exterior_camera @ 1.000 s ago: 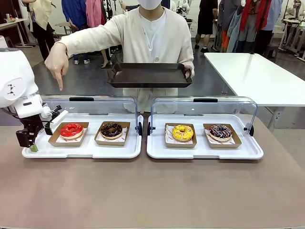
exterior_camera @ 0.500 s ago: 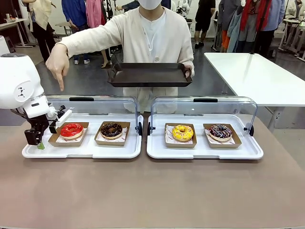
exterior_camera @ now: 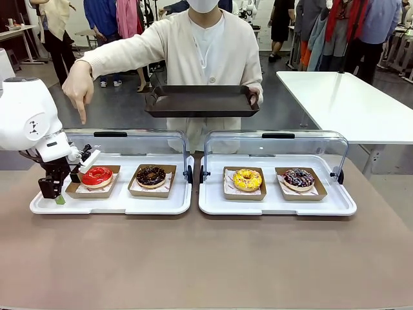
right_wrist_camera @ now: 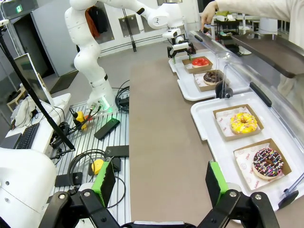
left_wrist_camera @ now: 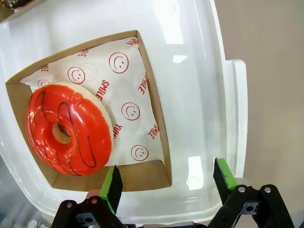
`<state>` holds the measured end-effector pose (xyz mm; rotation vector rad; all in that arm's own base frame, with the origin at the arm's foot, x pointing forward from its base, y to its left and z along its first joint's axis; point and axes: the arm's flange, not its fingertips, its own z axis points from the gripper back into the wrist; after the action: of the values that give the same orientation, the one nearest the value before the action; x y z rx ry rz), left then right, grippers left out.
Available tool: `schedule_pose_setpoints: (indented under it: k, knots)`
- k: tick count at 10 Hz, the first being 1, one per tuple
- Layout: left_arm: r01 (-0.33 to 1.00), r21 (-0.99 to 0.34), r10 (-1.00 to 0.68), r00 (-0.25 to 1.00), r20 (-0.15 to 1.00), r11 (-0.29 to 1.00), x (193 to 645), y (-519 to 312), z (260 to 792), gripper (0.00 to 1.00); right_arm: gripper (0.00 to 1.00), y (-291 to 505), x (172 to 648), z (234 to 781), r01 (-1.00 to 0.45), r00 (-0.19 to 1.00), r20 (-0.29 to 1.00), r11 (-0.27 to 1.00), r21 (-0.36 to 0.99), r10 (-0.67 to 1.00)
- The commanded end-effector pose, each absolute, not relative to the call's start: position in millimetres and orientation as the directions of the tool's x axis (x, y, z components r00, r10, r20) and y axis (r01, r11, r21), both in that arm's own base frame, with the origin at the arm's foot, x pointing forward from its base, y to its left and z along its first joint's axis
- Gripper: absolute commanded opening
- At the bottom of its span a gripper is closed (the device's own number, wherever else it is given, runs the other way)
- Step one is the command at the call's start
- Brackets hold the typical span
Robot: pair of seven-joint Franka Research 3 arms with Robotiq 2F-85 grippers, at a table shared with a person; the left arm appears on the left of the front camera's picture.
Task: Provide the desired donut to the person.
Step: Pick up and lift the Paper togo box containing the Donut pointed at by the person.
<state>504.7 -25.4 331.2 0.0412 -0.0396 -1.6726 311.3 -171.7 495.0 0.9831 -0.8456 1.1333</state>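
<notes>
Left gripper (left_wrist_camera: 168, 178) at the tray's (left_wrist_camera: 199, 71) outer end
Jaws are standing wide around the carton's (left_wrist_camera: 156, 142) corner; the red donut (left_wrist_camera: 69, 129) is sitting inside, bare tray floor lying alongside; the person's hand (exterior_camera: 79, 84) is pointing downward.

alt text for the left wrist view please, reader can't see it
A red-glazed ring donut with thin dark drizzle lies in a brown cardboard box lined with smiley-print white paper, inside a white plastic tray. The open left gripper rises from the bottom, one finger at the box's edge, one over the tray's rim.
</notes>
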Motion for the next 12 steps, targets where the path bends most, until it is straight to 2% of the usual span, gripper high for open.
schedule_pose_setpoints:
  k: [1,2,3,4,5,6,8,9,10,12]
  knots:
    - [0.993,0.066,-0.995,-0.099,0.017,-0.098,510.2,-23.2,329.7,1.00,1.00,-172.2,311.9,495.0,-0.975,0.218,0.922,0.121,0.188,0.321]
    - [0.993,0.067,-0.995,-0.094,0.019,-0.093,511.5,-22.2,327.5,1.00,1.00,-172.2,311.9,495.0,-0.975,0.218,0.922,0.121,0.188,0.321]
    - [0.993,0.072,-0.995,-0.097,0.021,-0.095,512.2,-21.8,325.6,0.59,1.00,-172.2,311.9,495.0,-0.975,0.218,0.922,0.121,0.188,0.321]
    - [0.993,0.070,-0.995,-0.098,0.020,-0.096,512.3,-21.3,324.6,0.45,1.00,-172.2,311.9,495.0,-0.975,0.218,0.922,0.121,0.188,0.321]
    - [0.993,0.069,-0.995,-0.100,0.021,-0.098,512.1,-20.6,324.1,0.03,1.00,-172.2,311.9,495.0,-0.975,0.218,0.922,0.121,0.188,0.321]
    - [0.993,0.069,-0.995,-0.101,0.021,-0.099,512.0,-19.8,324.3,0.00,1.00,-172.2,311.9,495.0,-0.975,0.218,0.922,0.121,0.188,0.321]
    - [0.993,0.070,-0.995,-0.100,0.020,-0.098,511.9,-18.7,324.3,0.00,1.00,-172.2,311.9,495.0,-0.975,0.218,0.922,0.121,0.188,0.321]
    - [0.993,0.069,-0.995,-0.099,0.020,-0.098,511.9,-18.4,324.3,0.11,1.00,-172.2,311.9,495.0,-0.975,0.218,0.922,0.121,0.188,0.321]
    - [0.993,0.068,-0.995,-0.100,0.021,-0.098,511.8,-18.2,324.5,0.01,1.00,-172.2,311.9,495.0,-0.975,0.218,0.922,0.121,0.188,0.321]
    - [0.993,0.069,-0.995,-0.100,0.021,-0.098,511.5,-17.8,326.1,0.00,1.00,-172.2,311.9,495.0,-0.975,0.218,0.922,0.121,0.188,0.321]
